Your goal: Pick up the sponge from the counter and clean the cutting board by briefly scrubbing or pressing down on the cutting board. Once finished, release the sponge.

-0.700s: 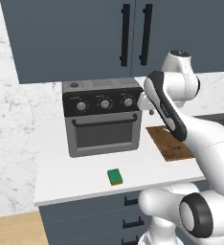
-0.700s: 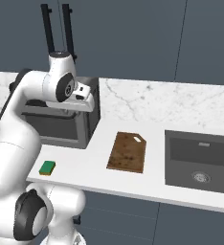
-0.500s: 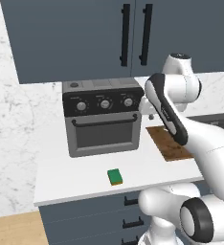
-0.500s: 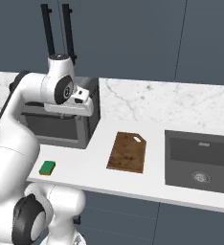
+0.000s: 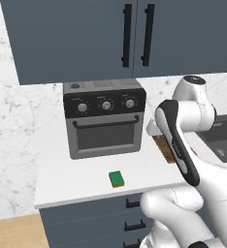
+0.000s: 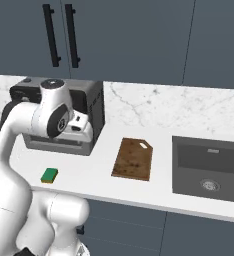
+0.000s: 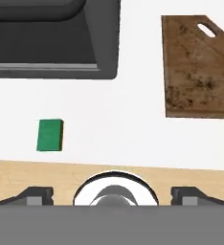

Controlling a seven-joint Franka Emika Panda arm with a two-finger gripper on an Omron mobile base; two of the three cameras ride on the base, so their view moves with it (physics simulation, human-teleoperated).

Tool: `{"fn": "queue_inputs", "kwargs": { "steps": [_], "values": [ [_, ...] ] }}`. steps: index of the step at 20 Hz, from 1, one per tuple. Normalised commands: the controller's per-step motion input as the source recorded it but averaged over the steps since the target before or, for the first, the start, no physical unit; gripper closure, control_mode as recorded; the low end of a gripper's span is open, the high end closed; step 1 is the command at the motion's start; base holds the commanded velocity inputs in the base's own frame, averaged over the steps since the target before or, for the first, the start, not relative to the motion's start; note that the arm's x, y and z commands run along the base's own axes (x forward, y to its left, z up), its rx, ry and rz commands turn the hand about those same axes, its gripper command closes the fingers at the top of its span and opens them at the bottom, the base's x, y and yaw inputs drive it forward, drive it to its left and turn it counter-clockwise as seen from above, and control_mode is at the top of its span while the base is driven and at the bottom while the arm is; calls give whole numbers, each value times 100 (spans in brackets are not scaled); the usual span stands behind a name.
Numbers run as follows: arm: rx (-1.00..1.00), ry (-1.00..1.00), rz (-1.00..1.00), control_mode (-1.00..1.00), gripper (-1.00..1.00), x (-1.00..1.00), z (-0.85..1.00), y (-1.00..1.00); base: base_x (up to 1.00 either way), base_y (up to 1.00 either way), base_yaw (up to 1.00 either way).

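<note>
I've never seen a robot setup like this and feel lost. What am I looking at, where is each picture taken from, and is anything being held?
This is a white robot arm on a mobile base in a simulated kitchen. Two pictures come from cameras on the base, behind the arm to its left and right. The third looks down from the hand itself; the gripper sits at its bottom edge, jaws wide apart, holding nothing. On the white counter lie a small green sponge and a brown cutting board, apart from each other. A dark toaster oven stands behind, and a sink lies to the right.
</note>
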Motion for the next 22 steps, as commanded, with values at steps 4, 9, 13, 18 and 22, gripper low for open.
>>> {"fn": "queue_inputs", "kwargs": {
  "steps": [4,9,13,18,22],
  "values": [
    [-2,-68,-14,-100,-100,-21,-16,63,0,0,0],
    [15,-11,-2,-100,-100,-32,-2,13,0,0,0],
    [5,21,0,-100,-100,-46,-65,7,0,0,0],
    [6,27,1,-100,-100,-76,-73,15,0,0,0],
    [5,1,-1,-100,-100,0,-27,47,0,0,0]
  ]
}}
